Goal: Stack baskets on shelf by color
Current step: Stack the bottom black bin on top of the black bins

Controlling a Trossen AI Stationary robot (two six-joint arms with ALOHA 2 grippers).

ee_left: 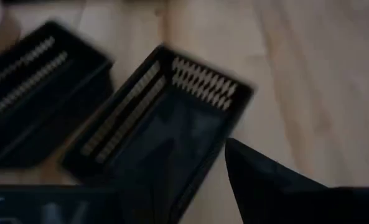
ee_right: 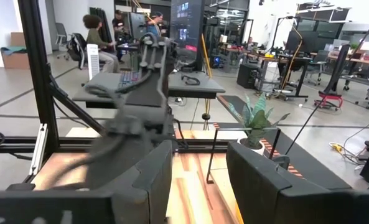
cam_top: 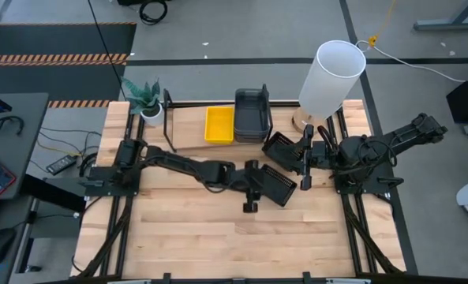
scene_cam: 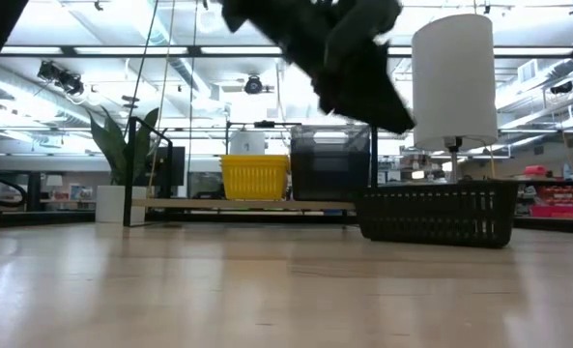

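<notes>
On the shelf (cam_top: 188, 130) at the table's far edge sit a yellow basket (cam_top: 219, 125) and a stack of dark grey baskets (cam_top: 252, 115). Two black mesh baskets lie on the tabletop, one at mid-table (cam_top: 285, 189) and one nearer the right arm (cam_top: 279, 148). My left gripper (cam_top: 259, 189) hangs open above the near corner of the mid-table mesh basket (ee_left: 165, 118), clear of it. The low view shows that gripper (scene_cam: 349, 68) well above the table. My right gripper (cam_top: 305, 162) waits open and level at the right, with nothing between its fingers (ee_right: 265, 180).
A tall white lamp (cam_top: 332, 75) stands at the far right corner beside the shelf. A potted plant (cam_top: 145, 99) stands at the shelf's left end. The near half of the wooden tabletop (cam_top: 218, 237) is bare. People sit at desks beyond the table (ee_right: 100, 37).
</notes>
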